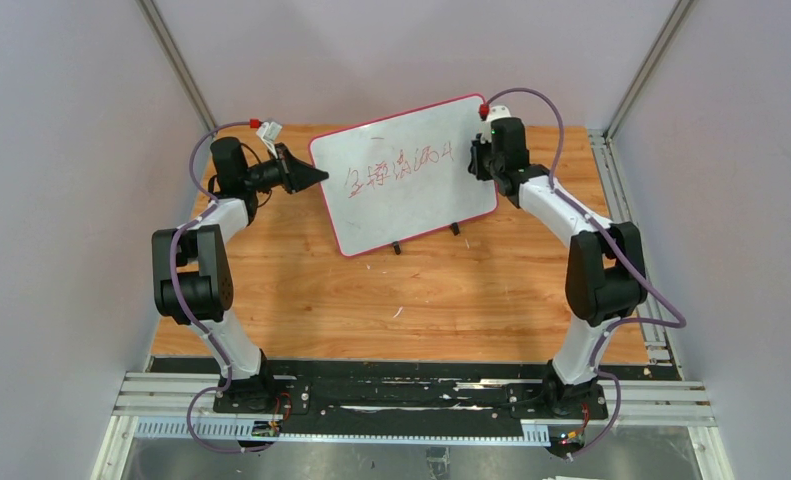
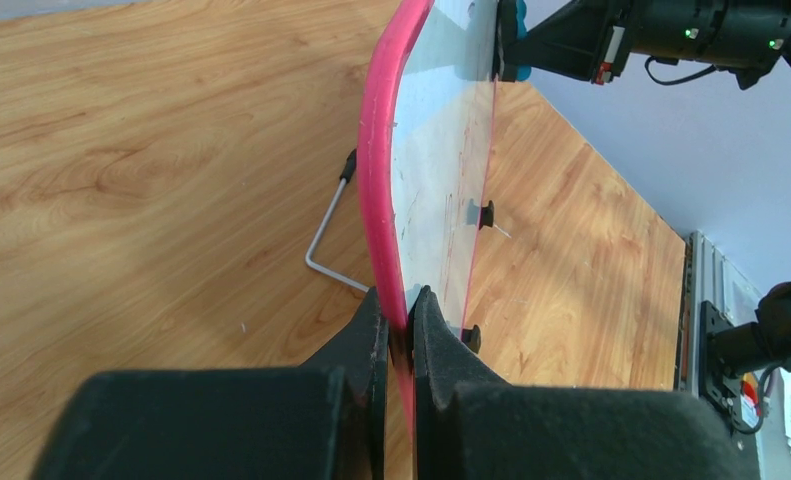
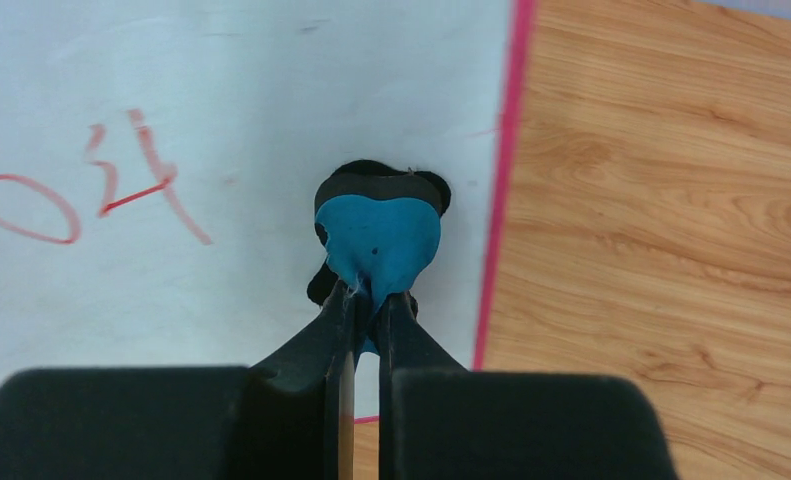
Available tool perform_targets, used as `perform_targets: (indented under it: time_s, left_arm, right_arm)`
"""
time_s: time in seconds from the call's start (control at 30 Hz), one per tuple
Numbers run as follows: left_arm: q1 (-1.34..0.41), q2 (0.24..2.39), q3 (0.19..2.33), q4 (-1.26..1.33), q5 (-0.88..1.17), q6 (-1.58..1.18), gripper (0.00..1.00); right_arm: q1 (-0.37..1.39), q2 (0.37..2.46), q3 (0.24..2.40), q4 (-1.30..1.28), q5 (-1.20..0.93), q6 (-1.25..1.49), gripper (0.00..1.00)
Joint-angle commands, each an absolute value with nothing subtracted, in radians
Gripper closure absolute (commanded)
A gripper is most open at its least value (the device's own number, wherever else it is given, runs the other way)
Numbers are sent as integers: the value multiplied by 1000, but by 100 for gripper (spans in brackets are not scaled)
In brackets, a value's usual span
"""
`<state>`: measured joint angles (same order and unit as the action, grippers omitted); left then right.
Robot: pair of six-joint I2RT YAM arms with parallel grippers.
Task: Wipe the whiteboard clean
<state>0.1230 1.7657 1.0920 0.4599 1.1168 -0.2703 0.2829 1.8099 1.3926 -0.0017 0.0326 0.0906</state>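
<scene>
The whiteboard (image 1: 406, 175) stands tilted on its black feet at the back of the wooden table, with a row of red handwritten characters (image 1: 396, 165) across it. My left gripper (image 1: 321, 177) is shut on the board's left pink frame edge (image 2: 376, 180). My right gripper (image 1: 474, 160) is shut on the small blue-and-black eraser (image 3: 379, 235), pressed flat against the board near its right edge, just right of the last red character (image 3: 136, 175). The eraser also shows in the left wrist view (image 2: 509, 40).
A bent metal stand leg (image 2: 323, 245) sticks out behind the board. The table (image 1: 421, 290) has grey walls on both sides and a black rail (image 1: 401, 395) at the near edge.
</scene>
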Motion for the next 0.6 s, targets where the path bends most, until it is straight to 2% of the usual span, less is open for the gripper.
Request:
perform_targets:
  time_s: [0.0, 0.27, 0.57]
  left_arm:
    - [129, 1789, 1072, 414, 1026, -92, 100]
    - [129, 1787, 1072, 408, 1030, -89, 100]
    - [129, 1781, 1075, 375, 1034, -65, 100]
  right_arm:
    - [379, 1791, 1443, -21, 19, 76, 99]
    - [478, 1819, 1532, -49, 21, 41, 99]
    - [371, 1897, 1628, -92, 73, 13, 100]
